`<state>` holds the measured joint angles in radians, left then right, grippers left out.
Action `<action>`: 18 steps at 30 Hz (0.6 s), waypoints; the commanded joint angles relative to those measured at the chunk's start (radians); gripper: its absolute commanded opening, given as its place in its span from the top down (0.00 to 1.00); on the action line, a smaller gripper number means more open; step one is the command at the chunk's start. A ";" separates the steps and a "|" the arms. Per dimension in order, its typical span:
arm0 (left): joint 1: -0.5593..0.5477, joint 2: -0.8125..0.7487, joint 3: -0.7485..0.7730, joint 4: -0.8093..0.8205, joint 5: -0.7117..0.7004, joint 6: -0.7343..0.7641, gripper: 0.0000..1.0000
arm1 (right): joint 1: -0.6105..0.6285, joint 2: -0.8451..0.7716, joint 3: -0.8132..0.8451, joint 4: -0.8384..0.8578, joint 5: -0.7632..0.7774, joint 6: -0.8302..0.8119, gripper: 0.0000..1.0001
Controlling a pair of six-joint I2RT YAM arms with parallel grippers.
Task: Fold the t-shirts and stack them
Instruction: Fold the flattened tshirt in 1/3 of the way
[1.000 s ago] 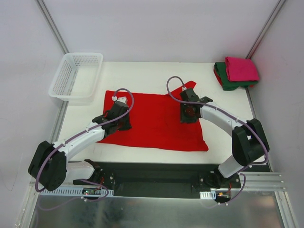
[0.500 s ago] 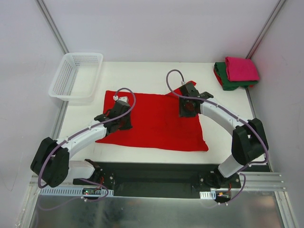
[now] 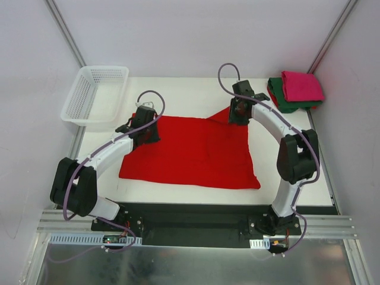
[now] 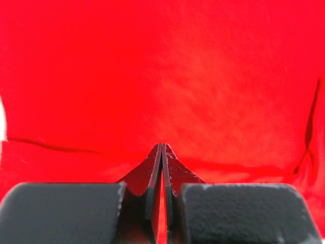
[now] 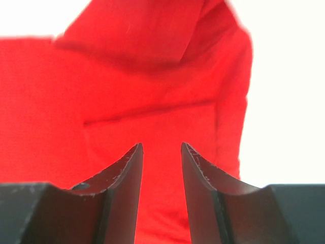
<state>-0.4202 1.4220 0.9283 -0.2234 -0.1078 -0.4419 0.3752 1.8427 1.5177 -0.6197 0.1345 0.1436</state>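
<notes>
A bright red t-shirt lies spread flat in the middle of the table. My left gripper hovers over its far left corner. In the left wrist view its jaws are shut tip to tip over the red cloth, with no fold visibly pinched. My right gripper is at the shirt's far right corner, by the sleeve. There its jaws stand partly open above the red cloth, holding nothing. A folded magenta-pink t-shirt lies on a folded dark green t-shirt at the back right.
A white mesh basket stands at the back left corner. Bare white table runs behind the red shirt, and more of it shows right of the sleeve. Grey walls close in the back and both sides.
Both arms have swept away from me across the red shirt, the left towards its far left corner and the right towards its far right sleeve. The jaws kept their states.
</notes>
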 commanded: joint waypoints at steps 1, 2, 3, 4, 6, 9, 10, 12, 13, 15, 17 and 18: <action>0.061 0.038 0.079 0.001 0.051 0.068 0.99 | -0.061 0.090 0.145 -0.052 -0.004 -0.021 0.60; 0.067 0.041 0.092 0.001 0.057 0.068 1.00 | -0.070 0.108 0.165 -0.054 -0.003 -0.021 0.60; 0.073 0.045 0.095 0.001 0.057 0.065 0.99 | -0.088 0.139 0.202 -0.057 0.000 -0.015 0.60; 0.081 0.048 0.096 0.001 0.057 0.065 1.00 | -0.099 0.156 0.219 -0.057 0.001 -0.012 0.60; 0.092 0.048 0.103 0.001 0.056 0.063 0.99 | -0.126 0.182 0.252 -0.057 -0.006 -0.001 0.59; 0.113 0.048 0.101 0.001 0.060 0.062 0.99 | -0.163 0.236 0.315 -0.048 -0.004 0.024 0.59; 0.116 0.046 0.099 0.001 0.060 0.062 0.99 | -0.170 0.259 0.343 -0.045 -0.006 0.042 0.59; 0.124 0.043 0.092 0.001 0.062 0.061 0.99 | -0.199 0.283 0.363 -0.032 -0.016 0.060 0.59; 0.124 0.041 0.090 0.001 0.060 0.062 0.99 | -0.209 0.292 0.375 -0.028 -0.022 0.080 0.59; 0.126 0.040 0.084 0.001 0.059 0.062 0.99 | -0.235 0.320 0.392 0.003 -0.048 0.097 0.59; 0.127 0.040 0.076 0.001 0.057 0.062 1.00 | -0.251 0.348 0.421 0.020 -0.062 0.112 0.58; 0.127 0.038 0.075 0.001 0.059 0.062 1.00 | -0.262 0.361 0.433 0.032 -0.084 0.114 0.58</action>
<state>-0.2993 1.4700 0.9943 -0.2234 -0.0608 -0.4019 0.1490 2.1651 1.8713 -0.6323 0.1059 0.2066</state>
